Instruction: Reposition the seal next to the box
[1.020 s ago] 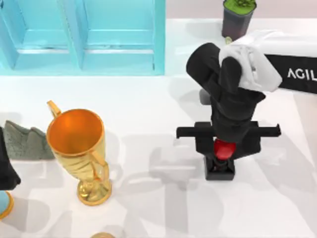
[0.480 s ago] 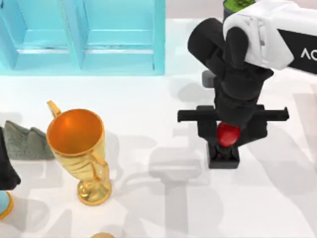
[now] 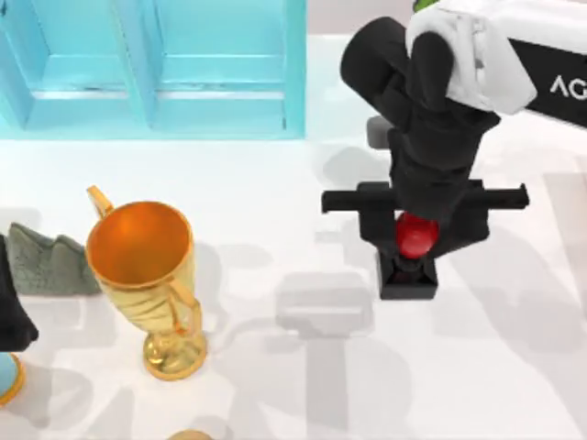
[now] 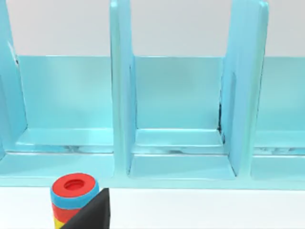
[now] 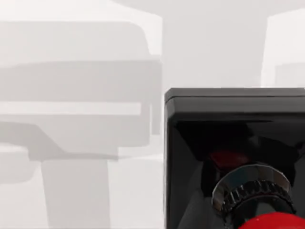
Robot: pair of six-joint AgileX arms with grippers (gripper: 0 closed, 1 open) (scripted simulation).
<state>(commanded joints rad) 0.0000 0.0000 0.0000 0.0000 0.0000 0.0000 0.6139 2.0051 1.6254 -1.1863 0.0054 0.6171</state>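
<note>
The work surface is a white table (image 3: 275, 183) crossed by grey shadows. A light-blue box (image 3: 151, 64) with upright dividers occupies the far left portion of the table; in the left wrist view its compartments (image 4: 178, 114) stand open toward the camera.

A large gold trophy (image 3: 147, 275) stands on the left half of the table, well apart from the seal. A grey ridged object (image 3: 50, 261) lies just left of the trophy. A dark pot with green plant (image 3: 431, 9) sits at the far edge, behind the right arm. In the left wrist view, a stack of coloured rings (image 4: 74, 195) stands in front of the box.

The right gripper (image 3: 417, 240) is positioned right of centre, its jaws clenched on the red knob of the seal (image 3: 411, 266). The seal stands upright, right of the box and apart from it; the black base (image 5: 233, 143) is visible in the right wrist view.

The left gripper (image 3: 9, 312) is parked at the left edge; its jaw state cannot be determined.
</note>
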